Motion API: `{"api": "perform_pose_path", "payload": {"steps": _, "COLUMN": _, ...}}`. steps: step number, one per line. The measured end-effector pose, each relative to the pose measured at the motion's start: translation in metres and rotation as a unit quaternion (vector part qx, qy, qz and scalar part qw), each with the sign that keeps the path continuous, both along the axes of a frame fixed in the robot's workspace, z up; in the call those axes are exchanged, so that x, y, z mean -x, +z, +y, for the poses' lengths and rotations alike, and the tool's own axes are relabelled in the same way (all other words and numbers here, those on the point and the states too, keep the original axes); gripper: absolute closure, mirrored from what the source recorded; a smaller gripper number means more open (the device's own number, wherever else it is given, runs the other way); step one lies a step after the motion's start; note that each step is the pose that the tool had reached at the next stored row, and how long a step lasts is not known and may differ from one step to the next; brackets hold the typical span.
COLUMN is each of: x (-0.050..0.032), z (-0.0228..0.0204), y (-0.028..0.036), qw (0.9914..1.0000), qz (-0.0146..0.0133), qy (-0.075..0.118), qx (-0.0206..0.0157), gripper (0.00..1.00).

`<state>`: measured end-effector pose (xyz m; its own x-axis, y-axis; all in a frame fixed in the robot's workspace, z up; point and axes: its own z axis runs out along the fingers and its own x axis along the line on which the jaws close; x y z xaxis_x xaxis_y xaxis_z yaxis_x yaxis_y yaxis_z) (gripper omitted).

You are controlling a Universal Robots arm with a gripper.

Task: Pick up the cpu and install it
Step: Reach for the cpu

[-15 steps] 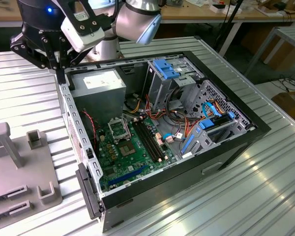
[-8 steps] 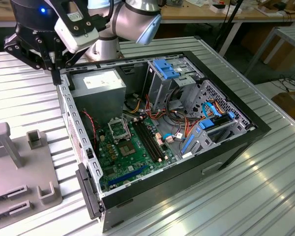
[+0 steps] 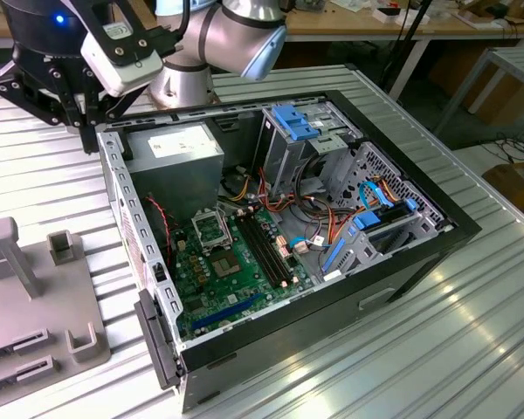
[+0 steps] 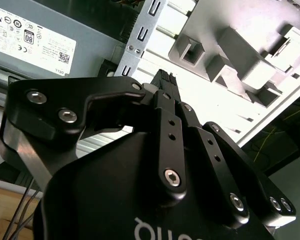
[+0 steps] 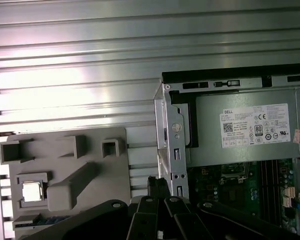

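The cpu [image 5: 31, 191], a small silvery square with a pale rim, lies flat in a square recess of the grey fixture plate [image 5: 90, 145]. My gripper [image 5: 157, 186] hangs above the table between that plate and the open computer case [image 3: 349, 288], well apart from the cpu. Its black fingers [image 4: 163, 85] are shut together with nothing between them. In the exterior view the gripper [image 3: 89, 131] is at the case's back corner on the exterior view's left. The metal-framed socket [image 3: 211, 229] sits on the green board [image 3: 244, 279] inside the case.
A grey power supply [image 3: 179, 153] fills the case's corner nearest the gripper. Blue drive brackets [image 3: 297, 122] and cable bundles [image 3: 332, 223] crowd the far side. The fixture plate [image 3: 35, 305] carries an upright post [image 3: 4, 253] and small holders. The ribbed metal table [image 3: 472, 332] surrounds everything.
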<state>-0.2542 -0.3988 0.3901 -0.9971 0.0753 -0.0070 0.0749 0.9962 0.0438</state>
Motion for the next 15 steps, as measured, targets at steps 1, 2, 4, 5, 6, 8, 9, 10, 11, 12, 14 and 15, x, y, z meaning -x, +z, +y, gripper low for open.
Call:
{"api": "perform_pose_path", "payload": {"steps": 1, "x": 0.0012, "z": 0.0000, "y": -0.0001, "qw": 1.00000, "qz": 0.0001, "qy": 0.000, "qx": 0.0000, "gripper": 0.89}}
{"api": "perform_pose_path", "payload": {"steps": 2, "x": 0.0024, "z": 0.0000, "y": -0.0001, "qw": 1.00000, "qz": 0.0002, "qy": 0.000, "qx": 0.0000, "gripper": 0.89}}
{"api": "perform_pose_path", "payload": {"steps": 4, "x": 0.0052, "z": 0.0000, "y": -0.0002, "qw": 1.00000, "qz": 0.0004, "qy": 0.000, "qx": 0.0000, "gripper": 0.89}}
{"api": "perform_pose_path", "payload": {"steps": 5, "x": 0.0062, "z": 0.0000, "y": -0.0002, "qw": 1.00000, "qz": 0.0005, "qy": 0.000, "qx": 0.0000, "gripper": 0.89}}
{"api": "perform_pose_path", "payload": {"steps": 6, "x": 0.0075, "z": 0.0000, "y": -0.0003, "qw": 1.00000, "qz": 0.0006, "qy": 0.000, "qx": 0.0000, "gripper": 0.89}}
{"api": "perform_pose_path", "payload": {"steps": 8, "x": 0.0100, "z": 0.0000, "y": -0.0004, "qw": 1.00000, "qz": 0.0008, "qy": 0.000, "qx": 0.0000, "gripper": 0.89}}
{"api": "perform_pose_path", "payload": {"steps": 9, "x": 0.0114, "z": 0.0000, "y": -0.0005, "qw": 1.00000, "qz": 0.0010, "qy": 0.000, "qx": 0.0000, "gripper": 0.89}}
{"api": "perform_pose_path", "payload": {"steps": 10, "x": 0.0125, "z": 0.0000, "y": -0.0005, "qw": 1.00000, "qz": 0.0011, "qy": 0.000, "qx": 0.0000, "gripper": 0.89}}
{"api": "perform_pose_path", "payload": {"steps": 11, "x": 0.0137, "z": 0.0000, "y": -0.0006, "qw": 1.00000, "qz": 0.0012, "qy": 0.000, "qx": 0.0000, "gripper": 0.89}}
{"api": "perform_pose_path", "payload": {"steps": 12, "x": 0.0147, "z": 0.0000, "y": -0.0006, "qw": 1.00000, "qz": 0.0013, "qy": 0.000, "qx": 0.0000, "gripper": 0.89}}
{"api": "perform_pose_path", "payload": {"steps": 14, "x": 0.0170, "z": 0.0000, "y": -0.0007, "qw": 1.00000, "qz": 0.0014, "qy": 0.000, "qx": 0.0000, "gripper": 0.89}}
{"api": "perform_pose_path", "payload": {"steps": 15, "x": 0.0182, "z": 0.0000, "y": -0.0007, "qw": 1.00000, "qz": 0.0016, "qy": 0.000, "qx": 0.0000, "gripper": 0.89}}
